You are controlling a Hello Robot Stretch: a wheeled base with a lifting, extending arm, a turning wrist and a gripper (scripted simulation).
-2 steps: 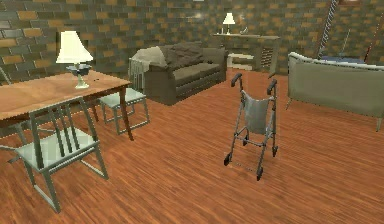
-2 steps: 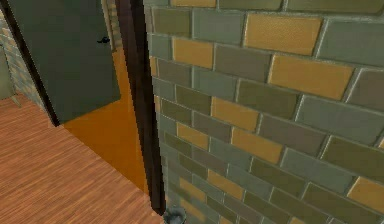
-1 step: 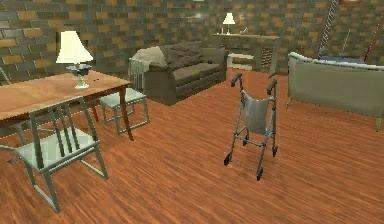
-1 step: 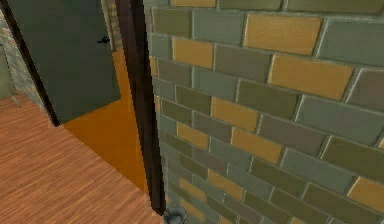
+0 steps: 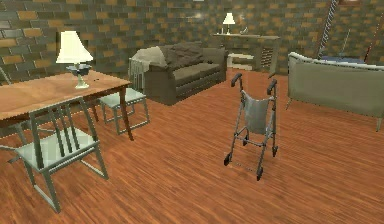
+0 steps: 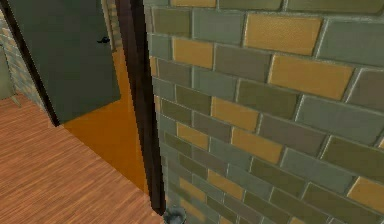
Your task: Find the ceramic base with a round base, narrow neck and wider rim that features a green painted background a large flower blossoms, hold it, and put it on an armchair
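Forward view. At the left edge, a rectangular brown wooden table [image 5: 45, 95] carries a table lamp with a cream shade and dark base [image 5: 74, 55] near its far corner. Two grey metal-framed chairs with pale green seats stand at the table: one at lower left [image 5: 55, 150], one just right of the table [image 5: 125, 100]. Upper centre, a dark brown upholstered sofa [image 5: 190, 68] stands against the brick wall, with a grey cloth [image 5: 148, 62] draped over its left arm. Right of centre, a grey metal walking frame on wheels [image 5: 255, 120] stands alone on the reddish wooden plank floor [image 5: 170, 180]. Behind it, at the top of the frame, a low wooden cabinet [image 5: 250, 45] bears a small white-shaded lamp [image 5: 229, 19]. At the right edge stands a pale grey-green upholstered seat [image 5: 335, 85], its back towards the camera.

Arm side view. Upper left, a dark grey-green door [image 6: 65, 55] stands ajar; right of it are the orange floor beyond the doorway and a dark upright door post [image 6: 140, 100]. A wall of green and ochre bricks [image 6: 270, 110] takes the right half.

How the gripper stands cannot be told, nor where the ceramic vase is.
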